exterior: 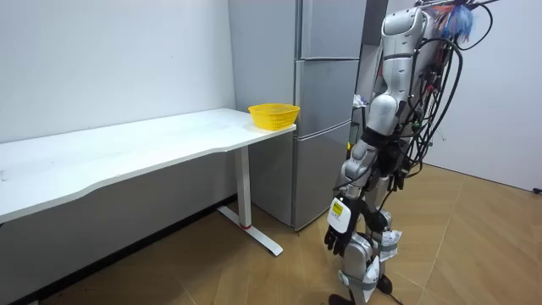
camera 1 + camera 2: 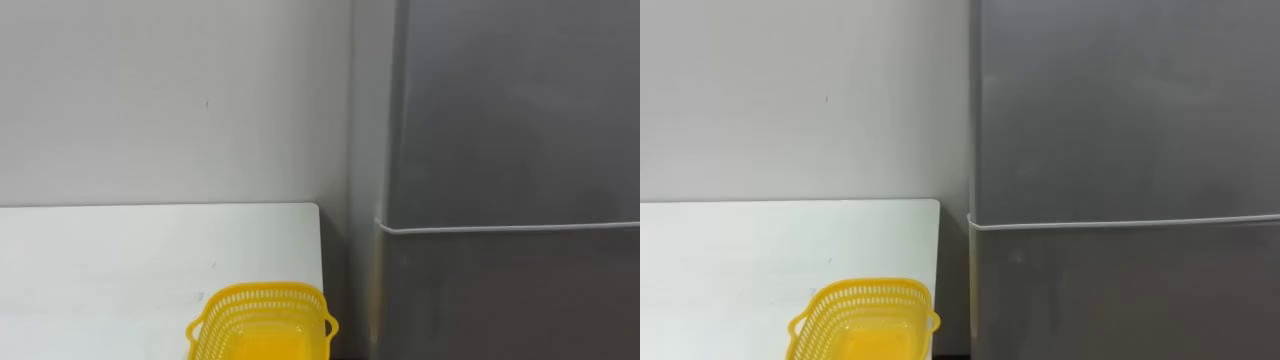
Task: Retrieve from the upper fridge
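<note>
Fridge upper door (image 2: 510,110) shut, stiff, likely magnet-sealed; grip its edge. Left hand (image 1: 336,240) hangs relaxed, empty.

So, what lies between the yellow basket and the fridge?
Nothing: the basket sits at the table's end; just a narrow gap before the fridge, in both eye views.

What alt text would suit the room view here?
A humanoid robot stands facing a closed grey fridge, left hand hanging at its side. Beside the fridge, a yellow basket sits at the end of a long white table.
</note>
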Tool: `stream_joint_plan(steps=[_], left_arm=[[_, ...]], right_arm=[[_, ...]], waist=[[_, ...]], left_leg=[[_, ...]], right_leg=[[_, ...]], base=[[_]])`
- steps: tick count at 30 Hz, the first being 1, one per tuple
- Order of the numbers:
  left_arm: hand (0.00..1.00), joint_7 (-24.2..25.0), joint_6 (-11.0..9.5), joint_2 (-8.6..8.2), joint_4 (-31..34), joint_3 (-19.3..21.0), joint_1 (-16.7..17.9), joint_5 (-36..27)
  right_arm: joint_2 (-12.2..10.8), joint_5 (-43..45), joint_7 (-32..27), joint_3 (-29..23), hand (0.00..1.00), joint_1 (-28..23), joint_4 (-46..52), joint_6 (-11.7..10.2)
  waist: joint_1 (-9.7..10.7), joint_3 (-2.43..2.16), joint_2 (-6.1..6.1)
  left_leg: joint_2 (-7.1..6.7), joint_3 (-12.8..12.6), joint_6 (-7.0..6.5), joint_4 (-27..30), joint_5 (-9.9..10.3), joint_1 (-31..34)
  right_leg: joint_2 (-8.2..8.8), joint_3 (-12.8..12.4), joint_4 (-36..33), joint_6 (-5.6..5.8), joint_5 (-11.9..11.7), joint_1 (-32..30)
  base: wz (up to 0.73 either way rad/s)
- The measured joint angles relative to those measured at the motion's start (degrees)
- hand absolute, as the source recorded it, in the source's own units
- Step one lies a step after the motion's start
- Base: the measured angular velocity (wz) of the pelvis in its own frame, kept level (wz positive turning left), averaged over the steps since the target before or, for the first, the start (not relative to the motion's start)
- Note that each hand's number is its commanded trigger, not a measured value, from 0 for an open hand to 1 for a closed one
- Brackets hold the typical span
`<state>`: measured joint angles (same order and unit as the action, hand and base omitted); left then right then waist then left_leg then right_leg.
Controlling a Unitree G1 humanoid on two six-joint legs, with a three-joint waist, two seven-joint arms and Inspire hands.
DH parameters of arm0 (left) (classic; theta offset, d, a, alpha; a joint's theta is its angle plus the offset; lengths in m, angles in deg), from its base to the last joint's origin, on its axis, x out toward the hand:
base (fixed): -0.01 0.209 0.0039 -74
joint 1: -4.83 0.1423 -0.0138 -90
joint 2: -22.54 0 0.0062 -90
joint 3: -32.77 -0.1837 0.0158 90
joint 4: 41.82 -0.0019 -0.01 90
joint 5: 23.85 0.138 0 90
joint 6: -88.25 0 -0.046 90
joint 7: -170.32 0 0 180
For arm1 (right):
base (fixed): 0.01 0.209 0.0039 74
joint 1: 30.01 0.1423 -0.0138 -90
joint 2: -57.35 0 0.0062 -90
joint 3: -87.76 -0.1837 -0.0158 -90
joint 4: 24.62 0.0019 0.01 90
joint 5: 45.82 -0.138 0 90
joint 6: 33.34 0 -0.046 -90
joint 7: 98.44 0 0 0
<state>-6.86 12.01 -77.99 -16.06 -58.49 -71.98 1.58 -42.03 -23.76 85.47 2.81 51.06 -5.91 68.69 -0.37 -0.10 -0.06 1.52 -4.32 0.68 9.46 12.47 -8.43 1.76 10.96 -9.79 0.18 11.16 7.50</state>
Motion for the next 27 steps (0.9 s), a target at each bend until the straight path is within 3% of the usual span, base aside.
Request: stream_joint_plan(steps=[10,16,20,27], left_arm=[[0.0,-0.2,-0.1,0.01,0.0,1.4,-0.2,0.0],[0.0,-3.7,-0.5,-0.03,-0.1,2.6,-0.4,-3.9],[0.0,-5.2,-1.5,-0.06,0.0,7.0,-0.2,-10.9],[0.0,-16.5,-3.1,-0.02,2.7,19.1,0.3,-27.9]], right_arm=[[0.0,0.0,0.0,-0.2,0.0,0.0,-0.1,-0.1],[0.0,-2.1,-0.1,-0.1,0.0,-0.1,-1.1,0.0],[0.0,-2.5,-0.2,-1.7,0.0,0.5,-2.7,0.0],[0.4,-5.0,-1.9,-5.4,0.0,1.8,-3.7,-0.1]], waist=[[0.2,0.03,0.17],[0.1,0.03,0.23],[0.1,0.01,0.44],[-0.9,-0.01,0.53]], left_leg=[[-0.18,0.3,-0.19,0.1,0.1,0.1],[-0.17,-0.2,-0.21,0.0,0.1,0.1],[-0.19,0.3,-0.21,0.0,0.1,0.2],[-0.18,0.2,-0.2,0.1,0.1,0.3]], right_leg=[[0.2,0.3,-0.2,0.22,0.2,0.0],[0.2,0.2,-0.2,0.21,0.3,-0.1],[0.25,0.5,-0.1,0.21,0.3,0.0],[0.21,0.6,-0.2,0.2,0.3,-0.1]], base=[[0.0],[0.0],[0.01],[0.0]])
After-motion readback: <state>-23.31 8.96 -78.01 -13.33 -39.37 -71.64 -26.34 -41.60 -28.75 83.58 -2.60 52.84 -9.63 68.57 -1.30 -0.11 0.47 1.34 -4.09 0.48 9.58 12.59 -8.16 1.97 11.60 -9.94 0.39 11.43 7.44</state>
